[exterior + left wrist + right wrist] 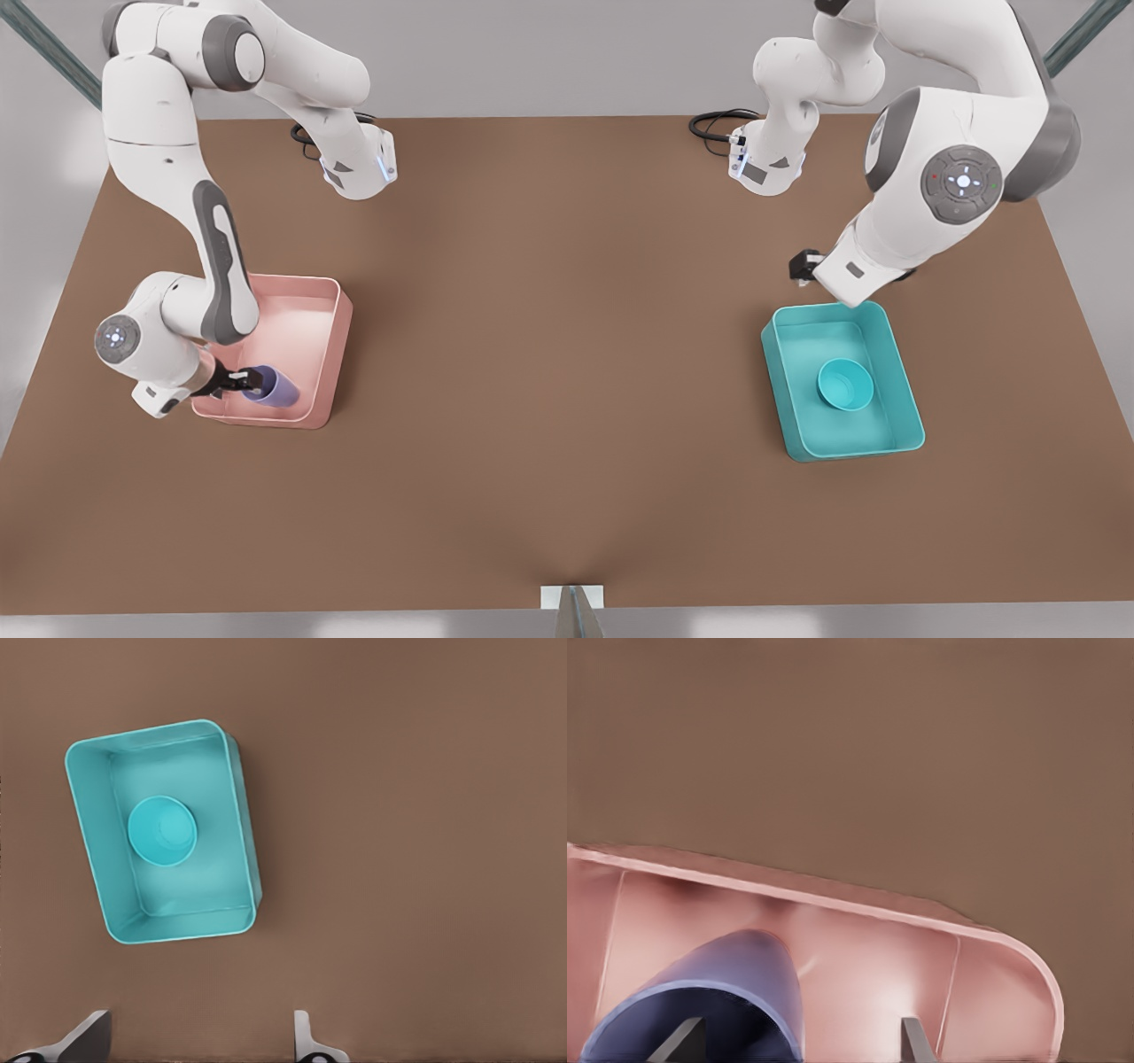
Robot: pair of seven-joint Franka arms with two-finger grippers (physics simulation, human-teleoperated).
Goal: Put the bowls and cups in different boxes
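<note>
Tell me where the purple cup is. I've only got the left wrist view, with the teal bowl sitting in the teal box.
Observer: The purple cup is inside the pink box, at the front view's left.
Operator: Is anything holding it?
Observer: The right pincer is at its rim but open. In the right wrist view one finger is inside the cup, and the other is outside, clear of its wall.
Operator: Where's my own pincer relative to the teal box?
Observer: In the front view, the left pincer shows just past the far corner of the teal box, not over the bowl.
</note>
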